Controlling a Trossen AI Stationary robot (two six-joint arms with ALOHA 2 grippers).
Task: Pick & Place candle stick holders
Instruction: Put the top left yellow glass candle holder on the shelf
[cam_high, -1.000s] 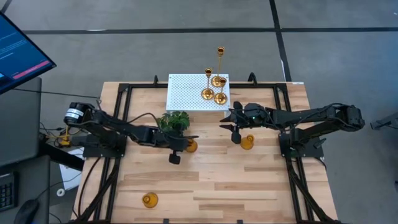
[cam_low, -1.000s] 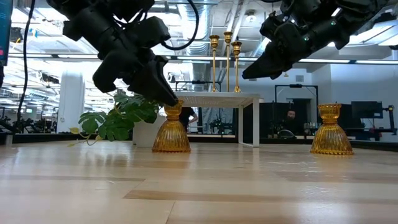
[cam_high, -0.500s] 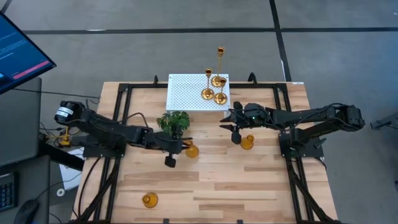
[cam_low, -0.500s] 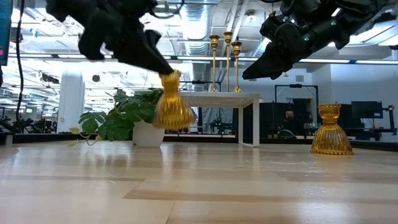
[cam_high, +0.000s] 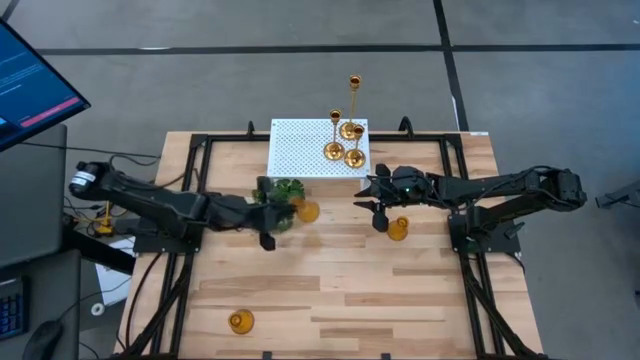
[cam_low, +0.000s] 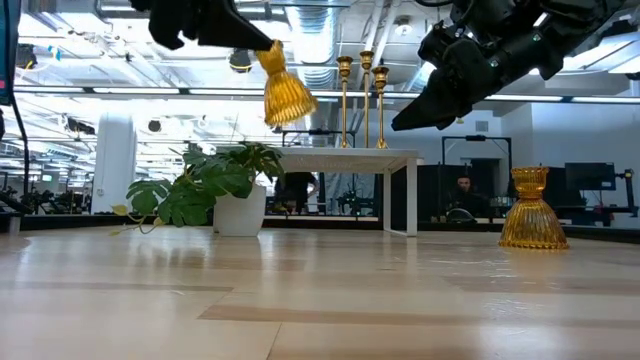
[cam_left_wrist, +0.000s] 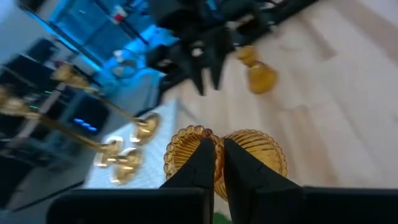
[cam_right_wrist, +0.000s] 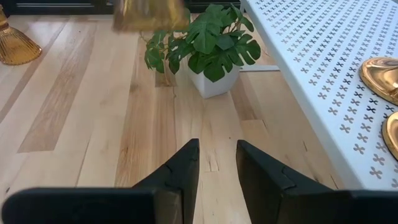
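Note:
My left gripper (cam_high: 283, 212) is shut on a short ribbed amber candle stick holder (cam_low: 283, 90), high above the table next to the green plant (cam_high: 284, 191). My right gripper (cam_high: 374, 207) hangs open over the table's middle, with nothing between its fingers (cam_right_wrist: 214, 163). A second short holder (cam_high: 398, 229) stands on its wide base close beside it. A third short holder (cam_high: 240, 321) stands near the front edge. Three tall thin-stemmed gold holders (cam_high: 347, 130) stand on their round bases on the white perforated platform (cam_high: 305, 150). My left gripper pinches the holder's narrow neck (cam_left_wrist: 214, 163) between its two fingers, between the small cup and the ribbed bell. The fingers come nearly level from the table's left. The holder is lifted clear and tilted, its wide base (cam_low: 289, 103) pointing down and away from the gripper.
The potted plant (cam_low: 205, 185) stands just in front of the platform's left end, under the raised holder. Black frame rails (cam_high: 190, 230) run along both table sides. Bare wood lies across the table's near half. A monitor (cam_high: 30, 80) stands off the table's left.
My left gripper has risen with the short holder, lifting it off the table to above platform height and carrying it toward the far edge, near the plant. The gripper has tipped up toward level, and the holder now tilts. My right arm has kept still.

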